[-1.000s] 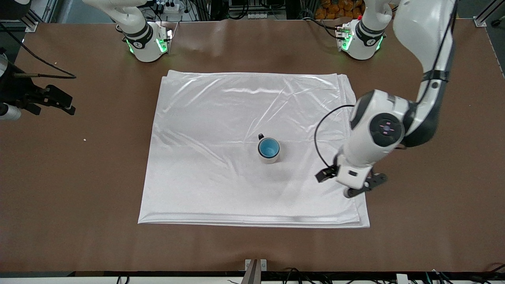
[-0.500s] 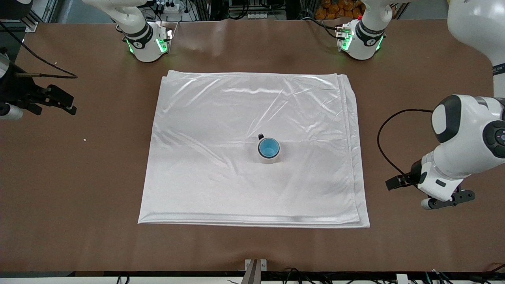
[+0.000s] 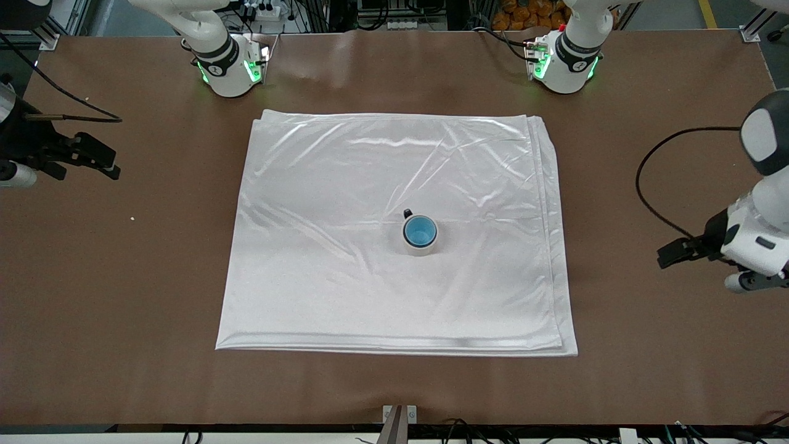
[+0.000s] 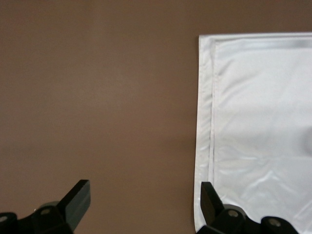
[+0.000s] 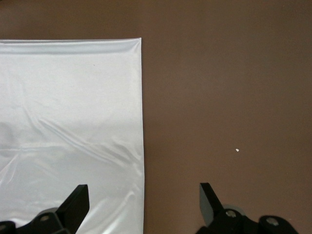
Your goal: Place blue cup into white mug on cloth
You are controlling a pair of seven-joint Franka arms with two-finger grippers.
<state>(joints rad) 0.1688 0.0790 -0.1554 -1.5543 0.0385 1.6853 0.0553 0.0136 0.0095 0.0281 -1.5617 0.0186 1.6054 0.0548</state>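
The blue cup (image 3: 420,231) sits inside the white mug (image 3: 421,250), and only its blue inside shows. The mug stands upright on the cloth (image 3: 345,185), its dark handle (image 3: 407,213) pointing toward the robots' bases. My left gripper (image 3: 755,282) hangs open and empty over bare table at the left arm's end; in its wrist view the left gripper (image 4: 142,200) is beside the cloth (image 4: 258,122) edge. My right gripper (image 3: 98,161) waits open and empty at the right arm's end. In its wrist view the right gripper (image 5: 142,197) spans the cloth (image 5: 73,107) edge.
The brown table (image 3: 647,154) surrounds the cloth on all sides. A small white speck (image 3: 132,217) lies on the table near the right arm's end, also seen as a speck (image 5: 237,150). A metal bracket (image 3: 399,413) sits at the table's front edge.
The left arm has swung away from the cloth's edge toward the left arm's end of the table, gripper still open. Cup, mug and right arm have not moved.
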